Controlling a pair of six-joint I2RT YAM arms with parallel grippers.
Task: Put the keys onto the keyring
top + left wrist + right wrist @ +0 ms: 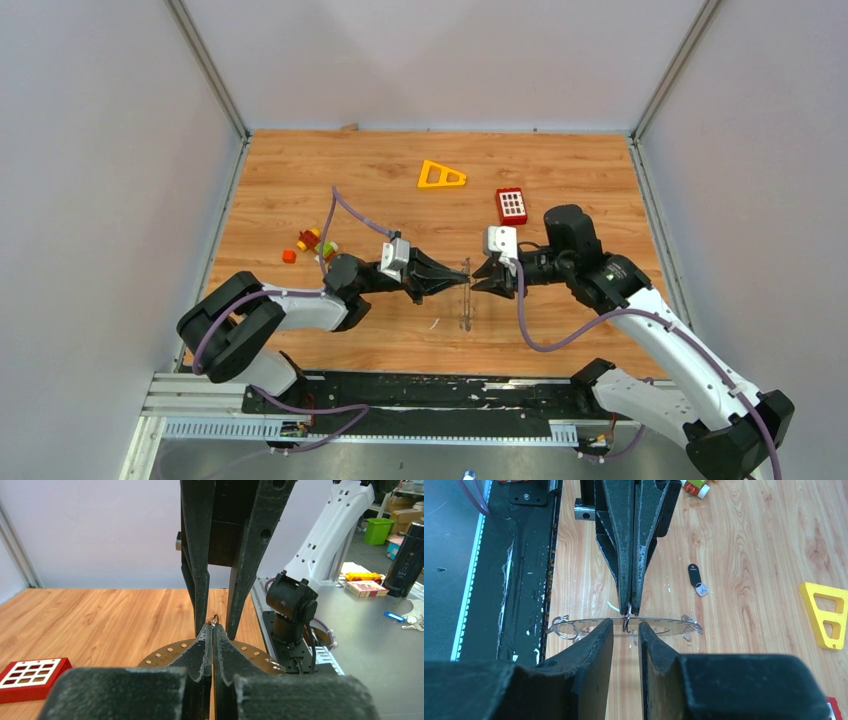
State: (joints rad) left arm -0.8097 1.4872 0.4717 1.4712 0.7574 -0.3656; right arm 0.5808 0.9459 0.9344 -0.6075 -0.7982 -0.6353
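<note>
The wooden counter (560, 330) carries two arms that meet tip to tip at its middle. The left claw (452, 283) is pinched tight on the rim of the keyring (584, 625), which is held on edge between the arms. The right claw (626, 639) stands slightly apart, its fingers on either side of that pinch, gripping nothing. The key (694, 574) lies flat on the counter, apart from both claws.

left claw (458, 283) and right claw (480, 279) black, tapered, seemingly rough-faced; arms (300, 308) white-shelled, black-jointed, with purple cables (545, 342).
</note>
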